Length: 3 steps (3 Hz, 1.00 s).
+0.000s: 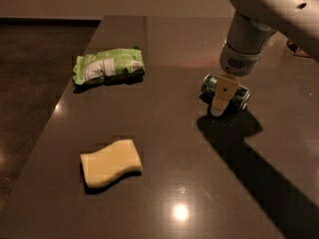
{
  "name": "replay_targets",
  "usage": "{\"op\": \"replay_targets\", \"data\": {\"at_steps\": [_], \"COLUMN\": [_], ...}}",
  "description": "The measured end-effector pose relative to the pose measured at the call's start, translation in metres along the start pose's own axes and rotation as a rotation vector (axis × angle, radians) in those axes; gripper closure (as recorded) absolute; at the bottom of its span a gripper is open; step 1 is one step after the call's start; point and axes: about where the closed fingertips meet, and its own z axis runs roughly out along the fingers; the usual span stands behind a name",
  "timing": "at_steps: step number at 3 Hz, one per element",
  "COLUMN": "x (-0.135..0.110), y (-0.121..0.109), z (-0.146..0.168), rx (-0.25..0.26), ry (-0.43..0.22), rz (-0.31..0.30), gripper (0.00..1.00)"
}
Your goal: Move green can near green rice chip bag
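Note:
The green can (241, 97) lies on its side on the dark table (164, 133), at the right and towards the back. My gripper (224, 101) hangs from the pale arm (249, 39) and is down right at the can's middle, its tan tip crossing in front of the can. The green rice chip bag (108, 66) lies flat at the back left, well apart from the can, with its white label panel facing up.
A pale yellow wavy sponge (110, 162) lies at the front left. The table's left edge runs diagonally from the back middle to the front left, with dark floor beyond it. The arm casts a wide shadow to the front right.

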Motion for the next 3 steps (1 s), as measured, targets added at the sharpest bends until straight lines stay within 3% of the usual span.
{"op": "replay_targets", "data": {"at_steps": [1, 3], "x": [-0.004, -0.038], "y": [0.000, 0.004], "z": [0.008, -0.002], "rx": [-0.019, -0.010], "ry": [0.016, 0.017], "rz": [0.022, -0.019], "gripper": [0.18, 0.80]}}
